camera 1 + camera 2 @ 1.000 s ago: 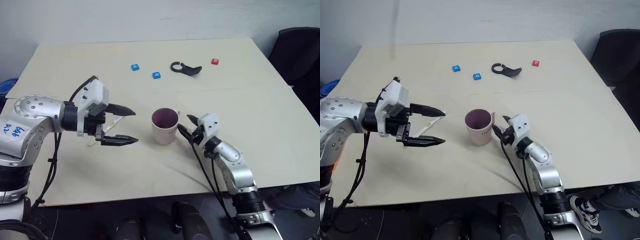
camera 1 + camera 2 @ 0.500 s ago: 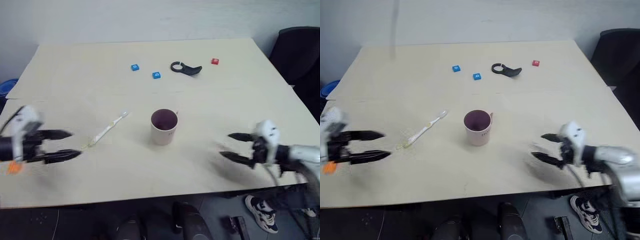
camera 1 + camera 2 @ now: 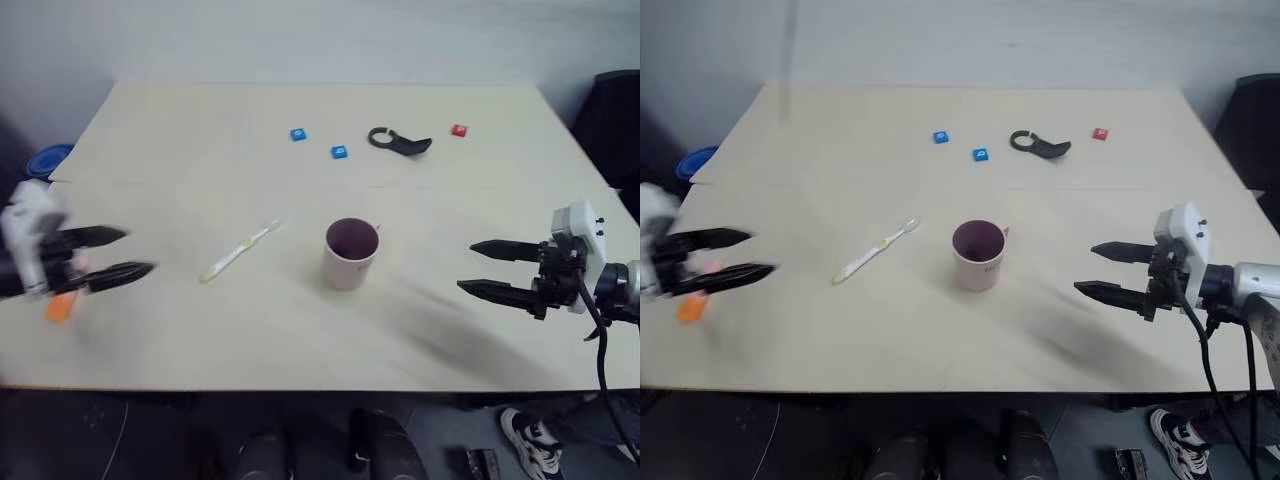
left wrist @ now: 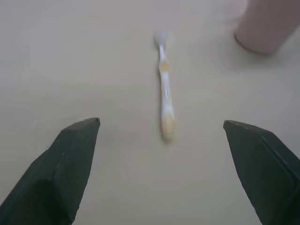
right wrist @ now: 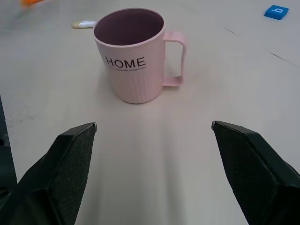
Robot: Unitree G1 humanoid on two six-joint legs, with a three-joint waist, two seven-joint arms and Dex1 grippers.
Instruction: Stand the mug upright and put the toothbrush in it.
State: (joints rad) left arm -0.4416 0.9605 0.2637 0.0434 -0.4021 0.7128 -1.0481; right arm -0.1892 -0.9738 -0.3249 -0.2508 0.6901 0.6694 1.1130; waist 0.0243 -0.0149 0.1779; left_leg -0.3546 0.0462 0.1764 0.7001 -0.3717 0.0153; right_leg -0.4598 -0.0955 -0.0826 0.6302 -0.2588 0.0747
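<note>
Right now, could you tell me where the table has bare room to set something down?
The near strip of the table, between the mug and the front edge, is bare, as is the right side beyond the mug. The far middle is busier: two blue blocks, a black clip and a red block. The toothbrush lies left of the mug.

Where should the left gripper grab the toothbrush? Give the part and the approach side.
Best bet: the handle's middle, coming from above with the fingers across its width. The toothbrush lies flat on the table, slim and straight, clear of the mug, so only a top-down pinch gets around it. The left gripper is open and lies off its yellowish butt end; gripping mid-handle leaves an end free to drop into the mug.
</note>
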